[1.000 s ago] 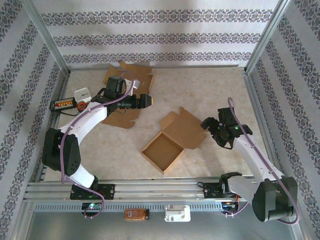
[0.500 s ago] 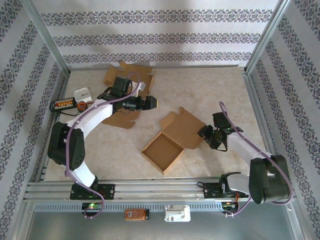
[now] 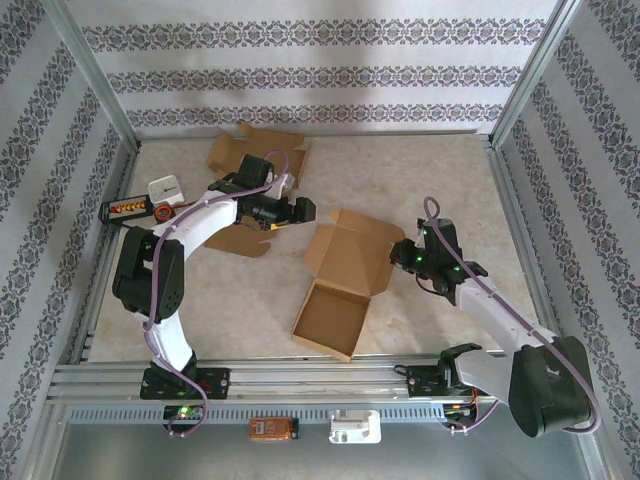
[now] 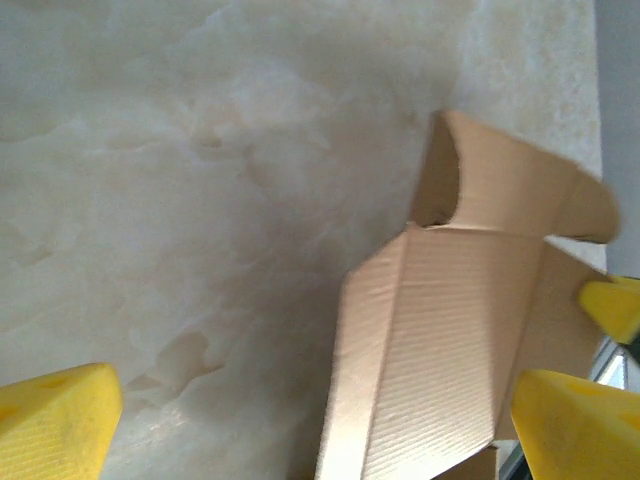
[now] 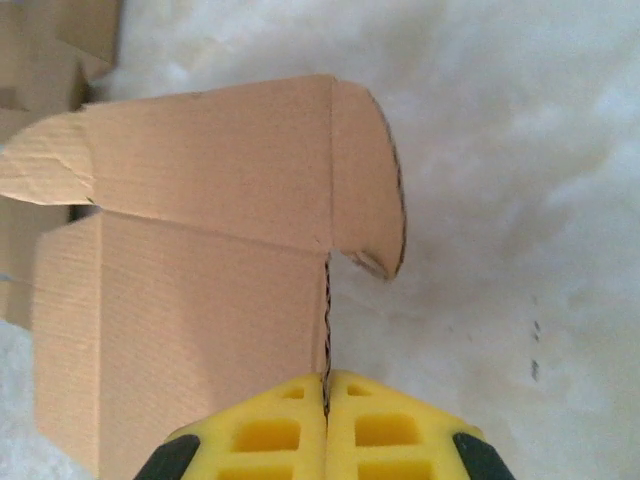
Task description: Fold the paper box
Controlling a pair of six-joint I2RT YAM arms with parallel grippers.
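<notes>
The brown paper box lies mid-table, its open tray (image 3: 325,320) toward the front and its lid (image 3: 355,250) tilted up behind it. My right gripper (image 3: 403,256) is shut on the lid's right edge. In the right wrist view the yellow pads (image 5: 290,425) pinch the thin cardboard edge (image 5: 327,300), with the lid panel (image 5: 190,300) to the left and a rounded flap (image 5: 365,170) above. My left gripper (image 3: 300,210) is open just left of the lid's far corner. In the left wrist view its fingers (image 4: 55,420) stand wide apart with the lid (image 4: 450,330) between them, untouched.
Flat cardboard blanks (image 3: 240,238) lie at the back left (image 3: 250,150) and under the left arm. A white device (image 3: 165,188) and a black tool with red dots (image 3: 125,208) sit by the left wall. Metal frame rails (image 3: 300,375) border the front.
My right gripper closed in on the lid's right edge and took hold of it. The box turned and slid, its lid lifting. My left gripper came down toward the lid.
</notes>
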